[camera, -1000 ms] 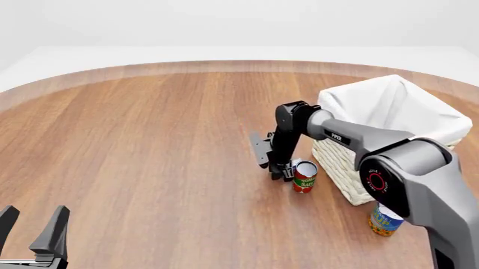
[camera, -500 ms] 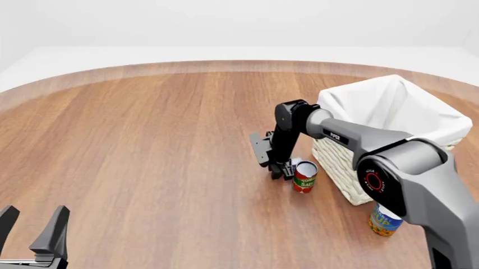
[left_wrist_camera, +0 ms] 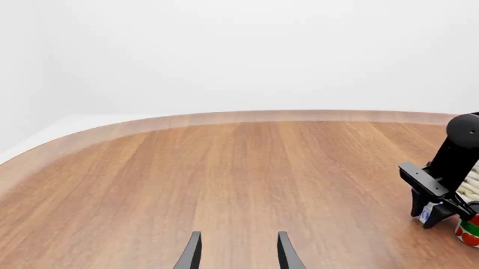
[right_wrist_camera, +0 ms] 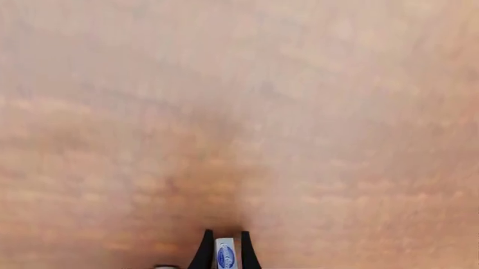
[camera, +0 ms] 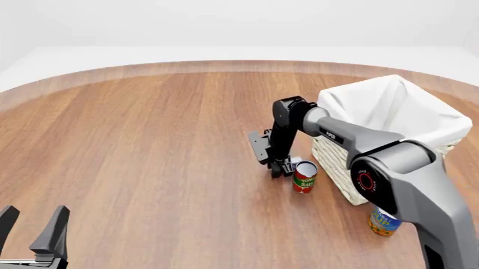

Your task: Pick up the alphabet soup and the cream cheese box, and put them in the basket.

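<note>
My right claw [camera: 282, 168] pinches the cheese box [right_wrist_camera: 224, 253], low at the basket's [camera: 340, 165] nine o'clock; nothing's inside yet. Soup [camera: 384, 222] waits; left claw [camera: 31, 228] gapes.

Simulated tabletop scene, round wooden table [camera: 150, 145], blank white surroundings, smooth rendered surfaces

The front view looks down from above and behind. The left wrist view looks low across the worktop [left_wrist_camera: 224, 168]; the right wrist view looks straight down, close above it. Front and left views share the red-and-green can [camera: 304, 176].
</note>
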Tool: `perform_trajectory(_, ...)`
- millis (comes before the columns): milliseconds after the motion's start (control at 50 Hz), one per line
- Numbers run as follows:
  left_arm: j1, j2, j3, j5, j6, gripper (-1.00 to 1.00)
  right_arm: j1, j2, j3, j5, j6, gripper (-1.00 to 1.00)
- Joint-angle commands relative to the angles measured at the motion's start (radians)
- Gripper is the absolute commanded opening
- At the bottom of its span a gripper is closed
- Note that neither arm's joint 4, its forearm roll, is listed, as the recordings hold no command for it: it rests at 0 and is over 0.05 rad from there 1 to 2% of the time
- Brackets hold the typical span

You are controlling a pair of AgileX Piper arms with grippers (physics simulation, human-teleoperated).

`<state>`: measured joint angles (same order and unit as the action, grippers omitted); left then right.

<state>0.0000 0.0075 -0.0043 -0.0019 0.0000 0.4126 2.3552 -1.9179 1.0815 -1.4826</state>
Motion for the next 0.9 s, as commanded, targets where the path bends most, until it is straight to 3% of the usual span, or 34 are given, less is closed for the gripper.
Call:
perform_trajectory(20,0.0,0.0,0.0,0.0,0.0,1.0,-0.022,0.09,-0.052,-0.12,-0.063,-1.0)
perform_trajectory(900,0.0,0.0,0.0,0.0,0.0,1.0,-0.028,0.116,-0.18,-0.065,-0.105,-1.0)
